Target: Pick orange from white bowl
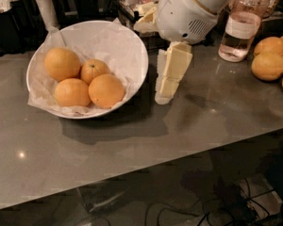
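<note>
Found the orange lying front right in the white bowl on crinkled paper, touching the smaller stem-dimpled orange behind and another orange alongside. Saw a fourth orange at the back. Spotted the gripper just beside the bowl's rim, pointed down at the grey counter, clear of the fruit. Noted its grip open and empty. Noted a water bottle and loose oranges beyond

Clear water bottle upright on grey surface. Loose oranges near, right of the bottle. Gripper hangs left of the bottle.
</note>
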You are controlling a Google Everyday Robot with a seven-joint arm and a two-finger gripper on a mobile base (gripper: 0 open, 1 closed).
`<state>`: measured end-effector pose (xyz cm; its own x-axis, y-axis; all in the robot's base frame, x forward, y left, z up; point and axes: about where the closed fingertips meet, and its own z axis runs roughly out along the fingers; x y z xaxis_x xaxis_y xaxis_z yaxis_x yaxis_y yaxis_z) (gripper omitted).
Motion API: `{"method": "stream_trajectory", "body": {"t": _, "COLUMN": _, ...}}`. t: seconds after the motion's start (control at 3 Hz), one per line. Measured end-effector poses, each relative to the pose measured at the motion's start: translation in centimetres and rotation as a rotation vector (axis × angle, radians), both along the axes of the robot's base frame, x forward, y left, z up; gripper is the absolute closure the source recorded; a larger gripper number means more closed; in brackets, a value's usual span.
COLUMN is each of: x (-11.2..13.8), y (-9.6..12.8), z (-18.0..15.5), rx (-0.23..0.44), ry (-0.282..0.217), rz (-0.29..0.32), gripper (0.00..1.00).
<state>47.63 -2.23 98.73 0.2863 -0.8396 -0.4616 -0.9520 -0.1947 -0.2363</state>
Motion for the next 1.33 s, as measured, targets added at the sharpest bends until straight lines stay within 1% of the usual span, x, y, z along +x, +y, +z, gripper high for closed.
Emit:
{"method": "stream_trajectory", "body": {"t": 0.33, "x": -0.5, "y": 5.3, "z": -0.7, "rx": -0.006, "ry": 0.014, "rz": 0.111, "gripper": 0.0}}
{"method": "stream_trajectory", "body": {"t": 0.67, "x": -0.8, "y": 13.5, "z": -2.8, "rx": -0.009, "ry": 0.044, "rz": 0.224, "gripper": 0.0}}
{"method": "stream_trajectory", "body": {"t": 1.0, "x": -0.8, "y": 13.5, "z": -2.8, "rx": -0.009, "ry": 0.044, "rz": 0.225, "gripper": 0.0}}
{"method": "stream_trajectory", "body": {"t": 1.33, "x": -0.5, "y": 14.9, "z": -3.0, "rx": 0.019, "ry": 0.037, "rz": 0.251, "gripper": 0.0}}
